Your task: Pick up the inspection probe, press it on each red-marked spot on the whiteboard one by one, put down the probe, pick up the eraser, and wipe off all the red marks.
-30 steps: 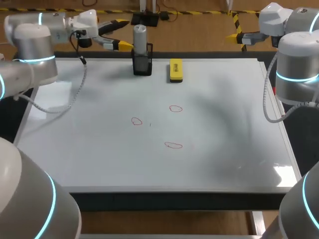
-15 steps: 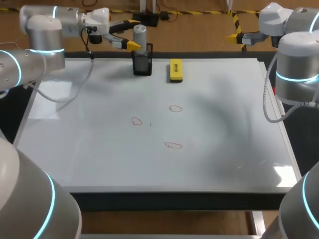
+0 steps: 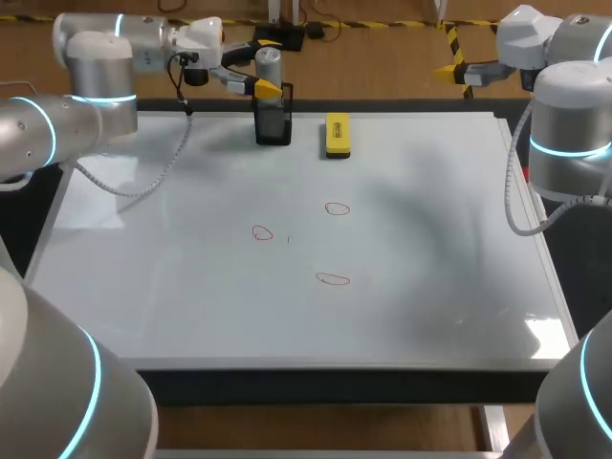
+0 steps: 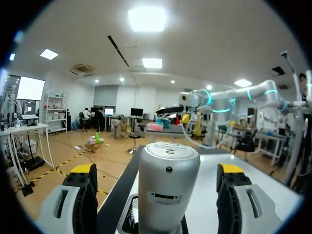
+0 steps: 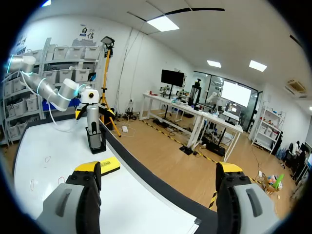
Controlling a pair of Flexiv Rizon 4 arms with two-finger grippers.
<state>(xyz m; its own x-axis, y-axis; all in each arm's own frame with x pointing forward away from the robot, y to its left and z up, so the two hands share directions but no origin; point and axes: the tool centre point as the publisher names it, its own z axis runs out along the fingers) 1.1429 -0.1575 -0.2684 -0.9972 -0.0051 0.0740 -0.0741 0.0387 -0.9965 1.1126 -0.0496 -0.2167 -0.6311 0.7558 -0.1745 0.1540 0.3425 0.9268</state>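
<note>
Three red marks (image 3: 333,279) lie on the whiteboard (image 3: 430,287), well apart from both arms. None is wiped, so I judge the task to be at its first step. The inspection probe (image 4: 168,185) stands upright in its black holder (image 3: 273,124) at the far edge of the board, a posture that lets an arm take it from the side. The left fingers (image 4: 80,200) are spread wide, one on each side of the probe body. A gap shows on both sides, so they touch nothing and grip nothing. They sit level with the upper part of the cylinder, probably so that closing gives a hold above the holder's rim. The yellow eraser (image 3: 338,134) lies flat near the holder, outside the left fingers, ready for the later wiping. The right fingers (image 5: 83,195) are also wide open and empty, held past the far corner of the desk, with eraser and probe well ahead of them. I think this leaves room for the left arm.
</note>
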